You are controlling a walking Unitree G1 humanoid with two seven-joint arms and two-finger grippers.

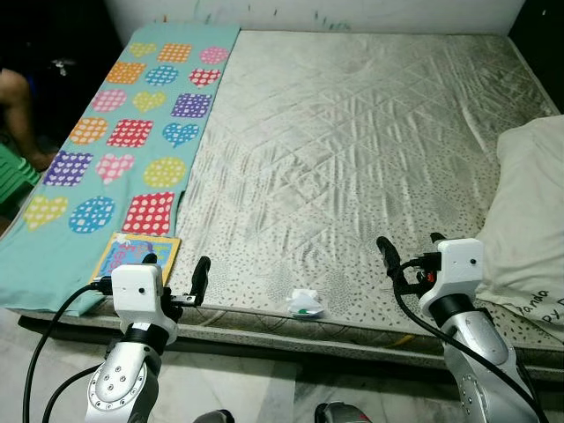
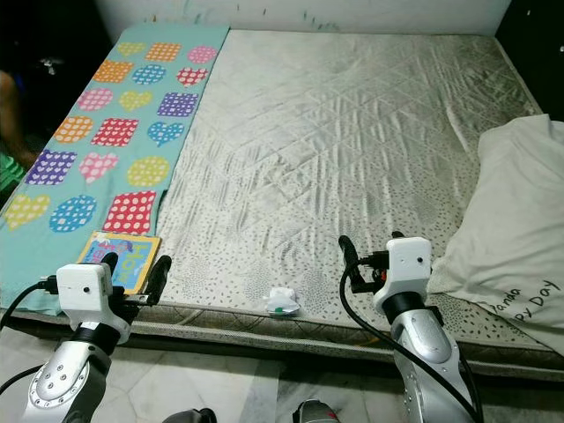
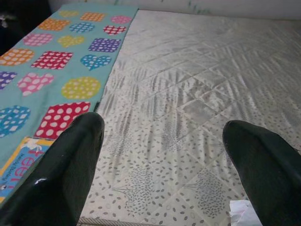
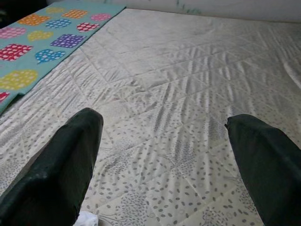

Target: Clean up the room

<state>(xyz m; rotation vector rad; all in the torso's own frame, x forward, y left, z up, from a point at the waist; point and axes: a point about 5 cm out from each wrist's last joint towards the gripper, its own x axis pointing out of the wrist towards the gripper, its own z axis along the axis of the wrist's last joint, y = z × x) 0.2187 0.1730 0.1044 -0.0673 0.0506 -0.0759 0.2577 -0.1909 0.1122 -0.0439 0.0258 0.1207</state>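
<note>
- A big mattress (image 1: 352, 159) with a shiny cream quilted cover is seen in front of the robot, low on a pale tiled floor (image 1: 264, 388)
- A teal blanket (image 1: 132, 132) with bright dotted hearts, circles and squares is laid along the left side of the mattress
- A small picture book (image 1: 137, 256) is lying on the near end of the blanket, close to the mattress edge
- A little crumpled white wrapper (image 1: 306, 302) with a bit of green on it is lying on the near edge of the mattress, between the two arms
- A white pillow (image 1: 529, 211) with writing on it is resting on the right side of the mattress
- The left gripper (image 1: 176, 269) is held above the near edge, just by the book, with its fingers spread wide and nothing between them
- The right gripper (image 1: 411, 248) is held above the near edge, near the pillow, also spread wide and holding nothing
- Part of a person (image 1: 18, 115) is seen at the far left, beside the blanket
</note>
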